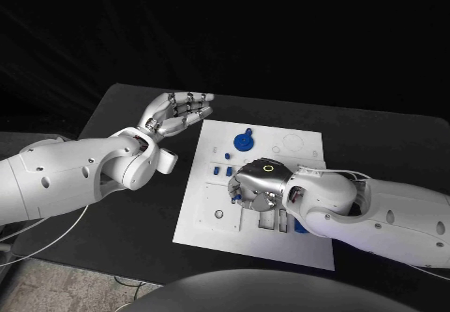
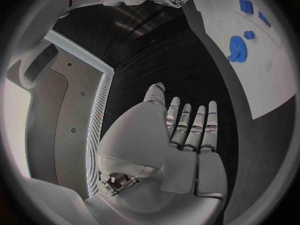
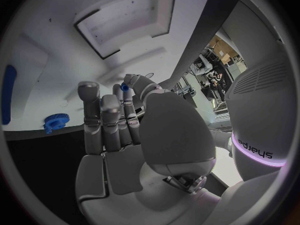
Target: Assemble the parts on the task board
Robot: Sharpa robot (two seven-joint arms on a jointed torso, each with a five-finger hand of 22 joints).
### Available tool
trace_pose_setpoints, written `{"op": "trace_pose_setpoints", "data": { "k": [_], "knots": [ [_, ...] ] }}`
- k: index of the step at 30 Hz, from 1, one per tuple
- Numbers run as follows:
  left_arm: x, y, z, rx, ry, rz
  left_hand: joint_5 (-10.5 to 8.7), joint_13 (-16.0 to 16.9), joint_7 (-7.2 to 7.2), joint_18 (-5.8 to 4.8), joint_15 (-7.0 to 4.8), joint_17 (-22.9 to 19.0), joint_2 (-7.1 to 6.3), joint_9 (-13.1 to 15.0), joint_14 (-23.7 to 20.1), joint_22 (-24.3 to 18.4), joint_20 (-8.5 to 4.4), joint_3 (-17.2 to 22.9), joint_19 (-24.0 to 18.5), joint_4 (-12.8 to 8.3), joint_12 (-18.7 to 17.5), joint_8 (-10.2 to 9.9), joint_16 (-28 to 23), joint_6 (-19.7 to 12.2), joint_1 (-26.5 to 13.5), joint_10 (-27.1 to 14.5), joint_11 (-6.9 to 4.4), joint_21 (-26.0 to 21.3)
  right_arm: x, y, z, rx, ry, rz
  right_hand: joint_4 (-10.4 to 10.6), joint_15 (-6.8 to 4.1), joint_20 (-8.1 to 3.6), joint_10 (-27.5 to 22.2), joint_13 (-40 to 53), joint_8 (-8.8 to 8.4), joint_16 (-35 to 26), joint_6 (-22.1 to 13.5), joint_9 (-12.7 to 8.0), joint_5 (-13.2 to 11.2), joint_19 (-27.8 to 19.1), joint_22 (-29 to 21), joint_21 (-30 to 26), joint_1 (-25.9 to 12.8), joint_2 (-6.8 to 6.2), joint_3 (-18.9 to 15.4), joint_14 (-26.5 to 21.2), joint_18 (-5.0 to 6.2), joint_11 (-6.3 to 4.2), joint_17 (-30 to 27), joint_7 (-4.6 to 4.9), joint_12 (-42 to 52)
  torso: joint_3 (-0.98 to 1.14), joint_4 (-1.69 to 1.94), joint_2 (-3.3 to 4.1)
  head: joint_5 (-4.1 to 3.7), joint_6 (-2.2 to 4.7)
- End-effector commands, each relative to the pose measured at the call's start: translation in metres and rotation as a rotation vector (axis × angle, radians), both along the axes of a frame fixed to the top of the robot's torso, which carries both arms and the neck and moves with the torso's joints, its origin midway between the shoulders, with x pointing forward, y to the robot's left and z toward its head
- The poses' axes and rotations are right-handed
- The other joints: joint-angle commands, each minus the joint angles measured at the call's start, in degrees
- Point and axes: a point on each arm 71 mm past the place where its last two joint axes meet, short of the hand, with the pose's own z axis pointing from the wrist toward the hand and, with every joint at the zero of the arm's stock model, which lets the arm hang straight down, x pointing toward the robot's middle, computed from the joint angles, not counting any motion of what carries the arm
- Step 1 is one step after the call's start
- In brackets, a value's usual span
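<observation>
The white task board lies mid-table. A blue gear stands near its far edge, with three small blue parts just nearer. My right hand hovers palm down over the board's middle; in the right wrist view it pinches a small blue part between thumb and a fingertip. My left hand is held off the board's far left corner, fingers part open, holding nothing. The left wrist view shows this hand, the board and the gear.
Shallow recesses and a small ring hole mark the board's near half. Another blue piece peeks out beside my right forearm. Black table surrounds the board, with bare room on its left side.
</observation>
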Motion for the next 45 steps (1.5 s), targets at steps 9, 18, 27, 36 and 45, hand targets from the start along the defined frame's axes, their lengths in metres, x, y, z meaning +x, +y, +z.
{"op": "trace_pose_setpoints", "data": {
  "k": [9,18,27,36,45],
  "knots": [
    [0.0001,-0.0026,-0.0005,-0.008,0.011,-0.024,0.26,0.1,-0.12,-0.61,-0.06,0.0,0.43,0.1,0.6,-0.1,-0.13,0.1,0.4,0.3,0.3,0.4,0.3,0.3,0.1,0.3,0.0,0.2,-0.0013,-0.0009,-0.0007,-0.014,-0.006,-0.003,0.5,-0.02,0.06,1.3,0.0,-0.37,-0.6,0.7,-0.2,-0.4,-0.5,3.8,-0.5,-0.1,0.18,0.1,-0.4,-0.33,-0.86,-0.3,-0.06,0.3,-0.01,0.06,-0.03,0.0,0.0],
    [0.0006,-0.0037,-0.0009,-0.007,0.015,-0.027,0.26,0.1,-0.09,-0.62,-0.04,0.0,0.53,0.1,0.6,-0.1,-0.13,0.2,0.4,0.3,0.3,0.4,0.3,0.3,0.1,0.3,0.05,0.2,-0.0037,0.0019,0.0004,-0.013,-0.004,0.006,1.1,-0.4,-0.12,2.3,0.4,-0.51,-0.4,2.2,-0.4,0.8,-0.6,3.8,-0.3,-0.8,0.34,-0.4,-0.4,-0.3,-1.45,-0.4,-0.66,1.0,0.0,0.08,-0.05,0.13,0.0],
    [0.001,-0.0039,-0.0013,-0.007,0.018,-0.029,0.25,0.1,-0.05,-0.62,-0.01,0.0,0.67,0.1,0.7,-0.2,-0.12,0.2,0.5,0.3,0.4,0.4,0.4,0.3,0.1,0.3,0.14,0.3,-0.0042,0.0024,0.0003,-0.018,-0.002,0.008,1.4,-0.58,-0.29,2.3,0.6,-1.22,-0.6,2.4,-0.9,2.5,-0.6,3.8,-0.5,-1.2,0.33,-0.4,-0.5,-0.27,-1.65,-0.7,-0.83,1.1,-0.02,0.02,-0.07,0.3,0.0],
    [0.0017,-0.0046,-0.0019,-0.006,0.021,-0.031,0.25,0.1,-0.04,-0.62,-0.01,0.0,0.68,0.1,0.7,-0.2,-0.12,0.2,0.5,0.3,0.4,0.4,0.4,0.3,0.1,0.3,0.15,0.3,-0.0045,0.0016,-0.0009,-0.036,0.007,0.007,1.4,-0.61,-0.35,2.2,0.8,-1.86,-1.0,2.2,-1.3,2.7,-0.9,3.6,-1.1,-1.2,0.19,-0.3,-0.8,-0.19,-1.69,-1.2,-0.81,1.2,-0.01,-0.03,-0.12,0.34,0.0],
    [0.0023,-0.005,-0.0024,-0.006,0.023,-0.032,0.18,0.1,0.01,-0.63,0.01,0.0,0.8,0.1,0.7,-0.2,-0.12,0.2,0.6,0.3,0.4,0.4,0.4,0.3,0.1,0.4,0.25,0.3,-0.0047,-0.001,-0.0002,-0.058,0.014,-0.002,2.4,-0.43,-0.25,2.3,1.0,-2.87,-2.0,2.6,-2.3,3.9,-1.5,3.3,-2.4,-2.4,0.37,-0.3,-1.5,-0.07,-1.54,-2.3,-0.8,1.3,-0.02,0.0,-0.12,0.15,0.0]
  ]
}}
